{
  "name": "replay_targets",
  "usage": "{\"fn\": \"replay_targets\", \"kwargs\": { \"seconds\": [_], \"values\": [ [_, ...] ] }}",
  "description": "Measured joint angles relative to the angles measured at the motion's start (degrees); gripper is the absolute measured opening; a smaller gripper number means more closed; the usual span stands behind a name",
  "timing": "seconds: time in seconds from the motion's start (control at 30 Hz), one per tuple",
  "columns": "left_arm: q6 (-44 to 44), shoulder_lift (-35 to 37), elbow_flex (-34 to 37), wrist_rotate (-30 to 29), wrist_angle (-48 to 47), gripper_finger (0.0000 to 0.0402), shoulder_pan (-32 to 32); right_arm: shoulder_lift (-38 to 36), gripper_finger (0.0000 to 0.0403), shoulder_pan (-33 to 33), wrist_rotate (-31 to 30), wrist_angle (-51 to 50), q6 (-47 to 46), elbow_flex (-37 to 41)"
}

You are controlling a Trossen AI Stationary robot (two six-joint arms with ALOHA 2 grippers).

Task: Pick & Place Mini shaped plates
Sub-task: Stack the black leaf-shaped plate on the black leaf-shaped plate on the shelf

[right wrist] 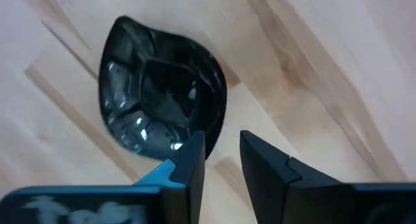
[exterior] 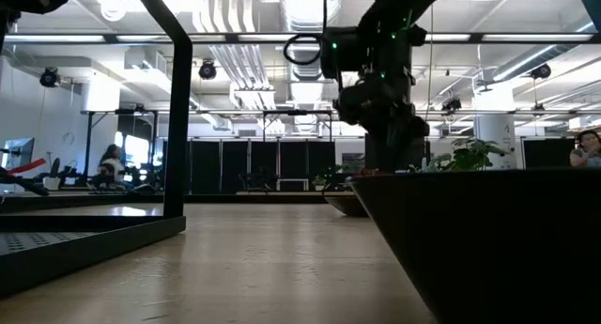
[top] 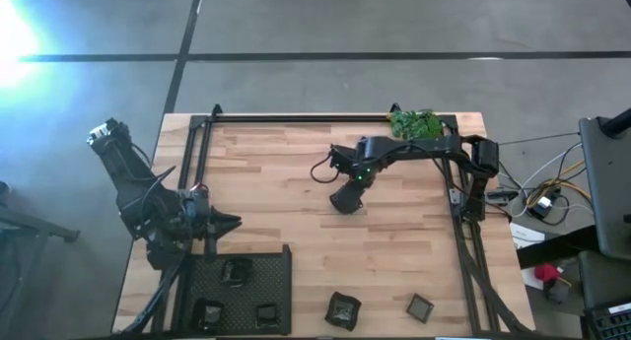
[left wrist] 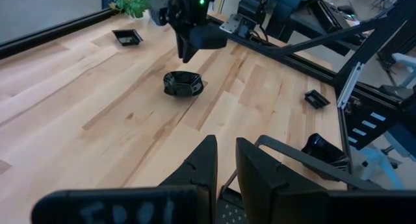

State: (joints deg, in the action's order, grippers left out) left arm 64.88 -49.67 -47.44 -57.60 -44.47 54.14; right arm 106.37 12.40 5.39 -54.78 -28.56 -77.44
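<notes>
At lower left, my left gripper (top: 229,222) hangs slightly parted and empty above the black mesh tray (top: 281,281). Mid-frame, my right gripper (right wrist: 221,162), fingers apart, holds nothing; the glossy black wavy-edged mini plate (right wrist: 159,97) lies free on bare wooden table (top: 276,172).

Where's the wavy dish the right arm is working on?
The wavy dish lies on the table mid-board, directly under the right gripper, well clear of the mesh tray.
</notes>
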Motion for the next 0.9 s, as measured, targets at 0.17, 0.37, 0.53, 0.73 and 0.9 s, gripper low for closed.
{"fn": "replay_targets", "kwargs": {
  "seconds": [0.17, 0.37, 0.53, 0.73, 0.9],
  "values": [
    [0.00, 0.00, 0.00, -0.11, -0.01, 0.0048, -0.08, 0.25, 0.0088, 0.38, 0.86, 5.54, -1.23, 3.35],
    [-0.35, 0.00, 0.00, -0.38, -0.07, 0.0048, -0.08, 0.52, 0.0091, 0.85, 0.61, 8.44, -1.47, 6.11],
    [-0.39, -0.02, 0.00, -0.59, -0.08, 0.0048, -0.19, 0.53, 0.0091, 0.83, 0.68, 11.29, -1.51, 8.20],
    [-0.39, -0.02, 0.00, -0.59, -0.09, 0.0048, -0.21, 0.55, 0.0082, 0.83, 0.74, 12.37, -1.40, 8.69],
    [-0.40, -0.02, -0.02, -0.59, -0.09, 0.0048, -0.26, 0.55, 0.0075, 0.83, 2.01, 14.15, -1.41, 10.26]
  ]
}}
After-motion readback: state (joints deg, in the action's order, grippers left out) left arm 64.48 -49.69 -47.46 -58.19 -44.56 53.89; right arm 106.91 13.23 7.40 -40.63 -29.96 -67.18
